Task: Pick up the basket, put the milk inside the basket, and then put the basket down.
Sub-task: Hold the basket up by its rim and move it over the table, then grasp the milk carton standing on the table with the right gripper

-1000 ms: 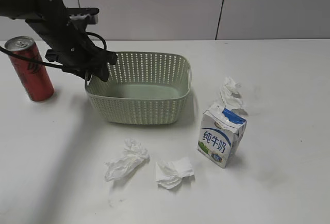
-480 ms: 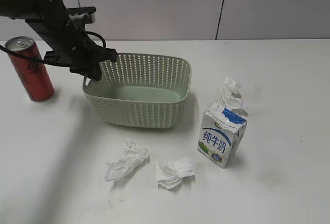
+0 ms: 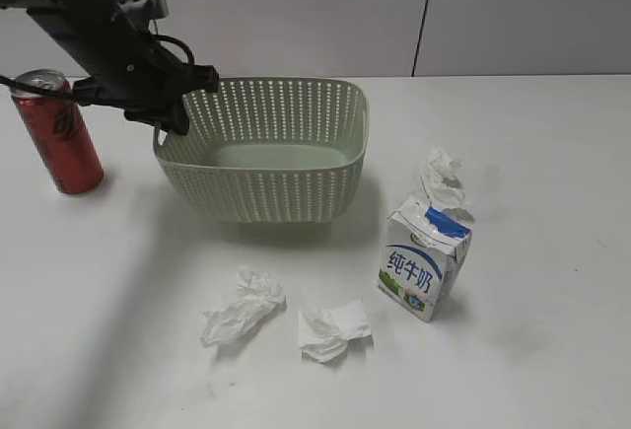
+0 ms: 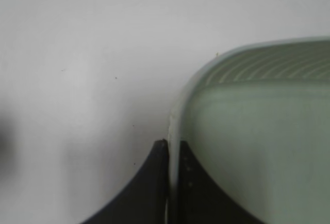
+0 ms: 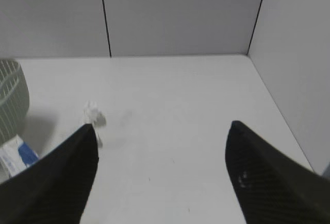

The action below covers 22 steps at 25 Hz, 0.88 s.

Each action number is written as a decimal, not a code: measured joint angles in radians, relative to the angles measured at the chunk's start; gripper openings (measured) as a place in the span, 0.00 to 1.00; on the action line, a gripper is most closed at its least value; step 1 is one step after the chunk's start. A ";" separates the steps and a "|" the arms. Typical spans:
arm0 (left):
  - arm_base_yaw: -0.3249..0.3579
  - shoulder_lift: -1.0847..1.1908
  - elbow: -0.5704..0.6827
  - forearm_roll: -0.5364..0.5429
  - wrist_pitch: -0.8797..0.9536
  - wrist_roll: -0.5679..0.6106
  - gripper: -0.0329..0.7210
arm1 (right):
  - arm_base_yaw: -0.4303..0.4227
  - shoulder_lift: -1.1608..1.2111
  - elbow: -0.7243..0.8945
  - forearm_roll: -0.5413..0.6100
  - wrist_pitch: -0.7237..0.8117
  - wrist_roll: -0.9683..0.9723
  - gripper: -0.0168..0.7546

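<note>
The pale green basket (image 3: 271,158) hangs tilted above the table, its left end raised. My left gripper (image 3: 170,113) is shut on the basket's left rim; in the left wrist view the rim (image 4: 174,131) runs between the two black fingers (image 4: 173,144). The milk (image 3: 424,259), a white carton with blue top, stands on the table right of the basket; a corner of it shows in the right wrist view (image 5: 15,154). My right gripper (image 5: 162,128) is open and empty over bare table, out of the exterior view.
A red soda can (image 3: 57,133) stands left of the basket, close to the left arm. Crumpled tissues lie in front of the basket (image 3: 242,306) (image 3: 333,330) and behind the milk (image 3: 442,180). A wall panel (image 5: 299,54) bounds the table's right side.
My left gripper has lifted the basket's left end up and back, and the whole basket has risen and tilted. The milk, can and tissues have not moved.
</note>
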 joint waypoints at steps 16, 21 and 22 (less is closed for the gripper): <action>0.000 0.000 0.000 0.006 0.048 -0.003 0.04 | 0.204 0.684 -0.260 0.297 -0.073 -0.515 0.83; 0.000 0.000 0.000 0.007 0.055 -0.003 0.04 | 0.419 0.958 -0.390 0.207 -0.006 -0.500 0.83; 0.000 0.000 0.000 0.007 0.058 -0.003 0.04 | 0.455 1.004 -0.418 0.185 0.004 -0.488 0.83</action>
